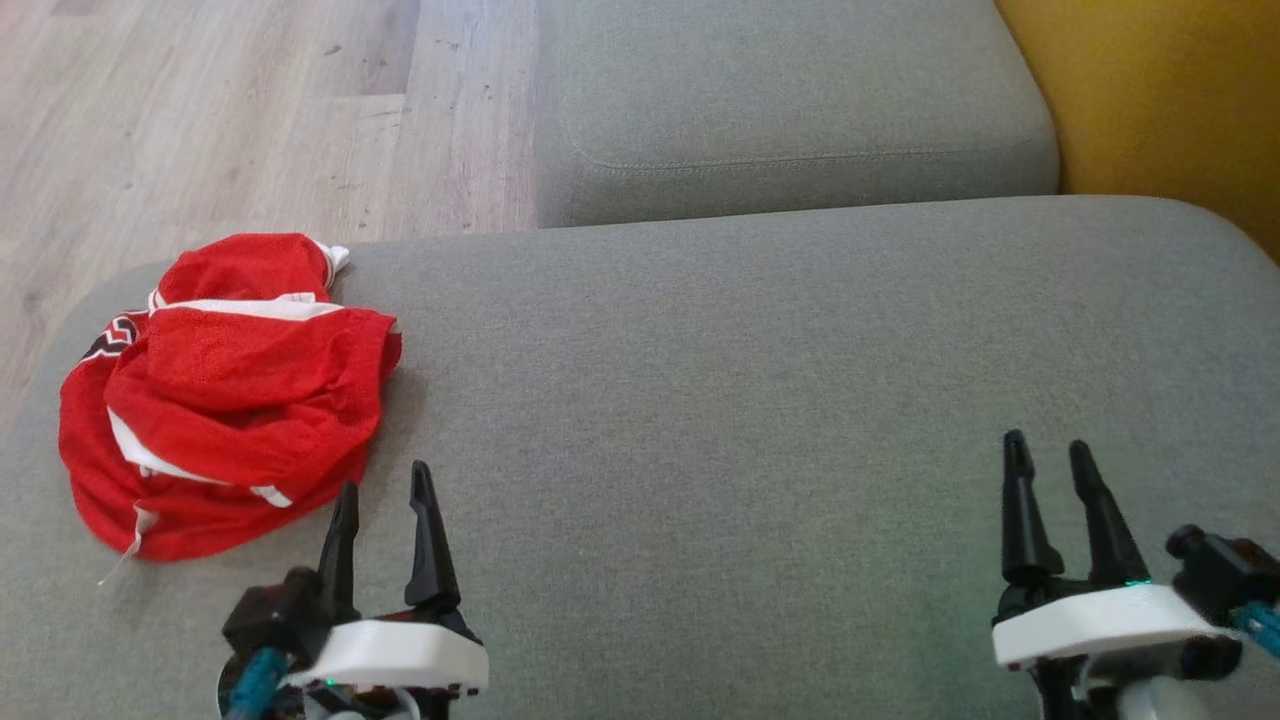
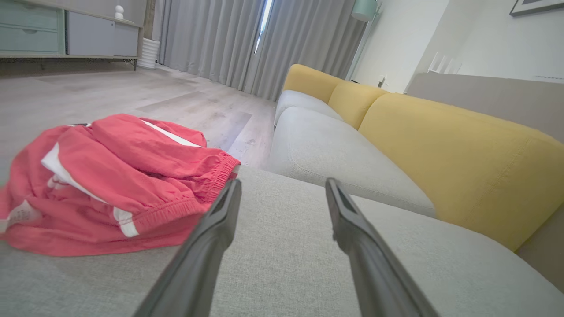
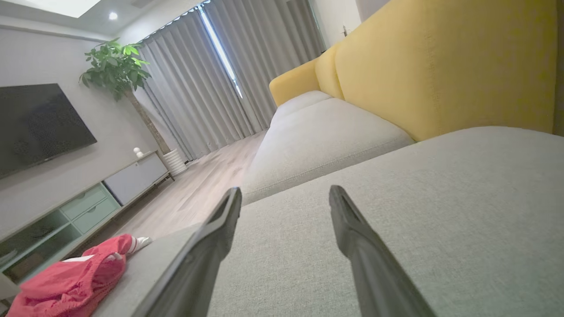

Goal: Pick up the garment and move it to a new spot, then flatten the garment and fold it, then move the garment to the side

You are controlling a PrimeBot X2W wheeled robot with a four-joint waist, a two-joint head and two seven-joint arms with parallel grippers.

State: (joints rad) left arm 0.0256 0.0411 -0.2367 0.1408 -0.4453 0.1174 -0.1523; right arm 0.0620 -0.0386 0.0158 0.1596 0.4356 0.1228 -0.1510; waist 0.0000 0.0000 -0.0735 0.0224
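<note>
The garment [image 1: 220, 390] is a red mesh piece with white stripes, crumpled in a heap on the left end of the grey cushion [image 1: 720, 400]. In the left wrist view the garment [image 2: 105, 185] lies just left of my fingers; in the right wrist view the garment [image 3: 70, 281] sits far off at the lower left. My left gripper [image 1: 385, 490] is open, empty, just right of the heap's near edge. Far to the right, my right gripper [image 1: 1050, 450] hovers open over bare cushion.
A second grey seat cushion [image 1: 790, 100] lies beyond, with a yellow backrest [image 1: 1150, 90] to the right. Wooden floor [image 1: 200, 120] borders the cushion at the far left. A TV cabinet [image 3: 88, 202], plant [image 3: 116, 66] and curtains [image 2: 246, 39] stand farther off.
</note>
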